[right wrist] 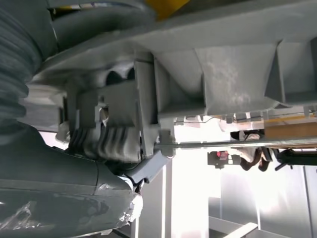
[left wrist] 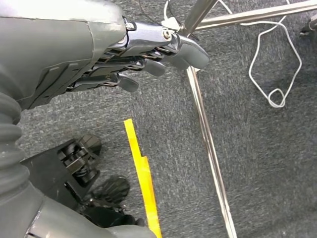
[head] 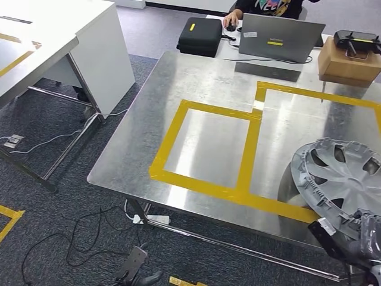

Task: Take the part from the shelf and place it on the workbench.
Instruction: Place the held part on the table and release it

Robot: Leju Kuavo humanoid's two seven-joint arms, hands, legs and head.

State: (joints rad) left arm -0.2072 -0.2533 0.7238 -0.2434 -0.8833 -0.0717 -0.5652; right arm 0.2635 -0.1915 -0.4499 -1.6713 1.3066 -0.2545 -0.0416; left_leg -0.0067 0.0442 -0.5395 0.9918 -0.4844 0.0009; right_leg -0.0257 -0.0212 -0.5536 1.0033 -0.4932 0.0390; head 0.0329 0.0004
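One part, grey hubcap [head: 343, 179], carried at near right corner of metal surface [head: 134, 149], overlapping yellow tape outline [head: 252, 143]. Right hand [head: 366, 235] grasps hubcap's near rim; close view shows ribbed underside [right wrist: 224, 74]. Left hand [left wrist: 149, 54] hangs released, fingers straight, over carpet. Judgement: lower flat inside taped square, rim fully supported before letting go; laptop [head: 281, 37] well apart.

- The hubcap [head: 343, 179] ran past the head view's right edge.
- My right hand [head: 371, 238] was cropped at that view's lower right corner; its fingers on the hubcap were too hidden to tell.
- A person [head: 269, 6] was cut off above.
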